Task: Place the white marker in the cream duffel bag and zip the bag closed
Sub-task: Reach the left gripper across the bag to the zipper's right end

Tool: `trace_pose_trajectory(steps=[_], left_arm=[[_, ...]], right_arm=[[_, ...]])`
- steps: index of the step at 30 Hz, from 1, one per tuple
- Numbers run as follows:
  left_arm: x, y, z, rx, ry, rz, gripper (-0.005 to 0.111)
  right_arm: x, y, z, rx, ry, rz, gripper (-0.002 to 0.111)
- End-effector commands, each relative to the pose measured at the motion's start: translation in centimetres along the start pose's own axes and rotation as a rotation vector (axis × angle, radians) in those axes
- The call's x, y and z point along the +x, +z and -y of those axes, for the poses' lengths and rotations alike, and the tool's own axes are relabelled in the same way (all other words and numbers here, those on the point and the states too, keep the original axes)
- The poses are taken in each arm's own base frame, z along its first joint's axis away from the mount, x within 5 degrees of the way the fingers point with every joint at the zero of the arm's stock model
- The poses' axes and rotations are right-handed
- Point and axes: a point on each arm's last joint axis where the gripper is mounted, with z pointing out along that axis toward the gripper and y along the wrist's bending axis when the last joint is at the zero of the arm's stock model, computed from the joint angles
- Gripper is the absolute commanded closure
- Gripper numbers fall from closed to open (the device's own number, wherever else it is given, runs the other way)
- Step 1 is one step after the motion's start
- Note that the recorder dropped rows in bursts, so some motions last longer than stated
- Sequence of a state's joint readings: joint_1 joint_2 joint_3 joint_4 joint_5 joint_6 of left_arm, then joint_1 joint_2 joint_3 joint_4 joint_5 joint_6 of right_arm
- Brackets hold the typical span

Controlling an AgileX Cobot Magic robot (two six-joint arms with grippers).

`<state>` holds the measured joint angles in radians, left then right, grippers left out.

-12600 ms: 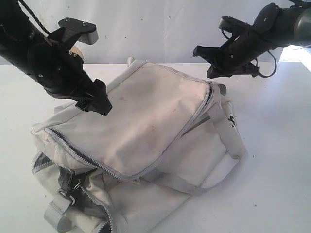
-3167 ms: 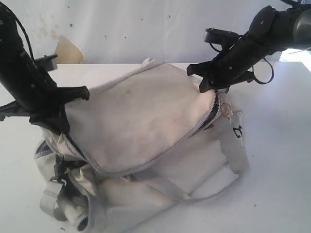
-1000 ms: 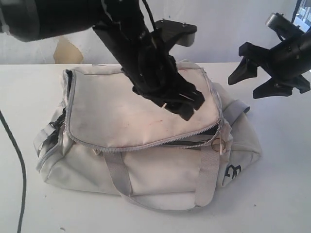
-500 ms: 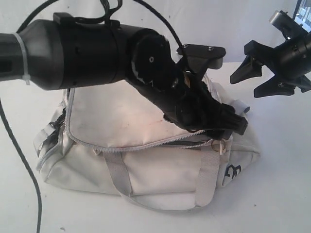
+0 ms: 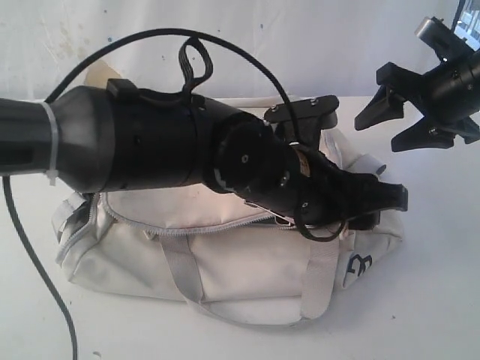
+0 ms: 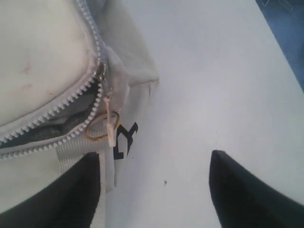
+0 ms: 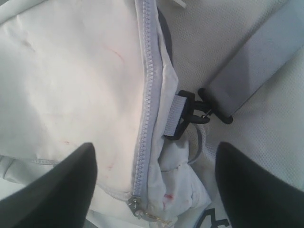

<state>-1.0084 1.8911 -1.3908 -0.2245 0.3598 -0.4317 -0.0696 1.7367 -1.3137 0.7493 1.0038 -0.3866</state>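
The cream duffel bag (image 5: pixel 232 262) lies on the white table, logo end to the right. My left arm reaches across its top, and my left gripper (image 5: pixel 379 210) hangs open at that end. In the left wrist view, the left gripper (image 6: pixel 154 190) stands over bare table beside the bag's logo, one finger (image 6: pixel 71 194) above the strap. The zipper slider (image 6: pixel 101 71) sits at the corner with its cream pull tab (image 6: pixel 111 128) and a gold ring (image 6: pixel 97 127); the zip gapes, showing dark lining. My right gripper (image 5: pixel 409 112) is open above the bag's right end, empty. The white marker is out of view.
White table (image 5: pixel 435 292) lies bare to the right of the bag. The right wrist view shows the right gripper (image 7: pixel 154 190) over a closed zipper line (image 7: pixel 145 95), a black clip (image 7: pixel 187 111) and a grey strap (image 7: pixel 256 71). A black cable (image 5: pixel 30 255) hangs at the left.
My left arm has swung lower and further right across the bag's top, its gripper now past the zipper pull at the logo end. The right gripper has moved up and sideways and opened.
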Motion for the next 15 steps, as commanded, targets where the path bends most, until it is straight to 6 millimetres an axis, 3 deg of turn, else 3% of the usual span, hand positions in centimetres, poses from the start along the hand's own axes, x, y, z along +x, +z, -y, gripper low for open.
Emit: trace_pose_trajectory(steps=[1, 7, 15], left_arm=[[0.2, 1.4, -0.2, 0.02, -0.14, 0.043, 0.035], [1.5, 3.9, -0.9, 0.001, -0.227, 0.019, 0.035], [1.5, 4.8, -1.1, 0.017, -0.238, 0.057, 0.035]], right_arm=[[-0.1, -0.2, 0.2, 0.002, 0.015, 0.013, 0.043], [-0.3, -0.2, 0.2, 0.008, 0.033, 0.029, 0.043], [-0.3, -0.2, 0.2, 0.009, 0.033, 0.033, 0.043]])
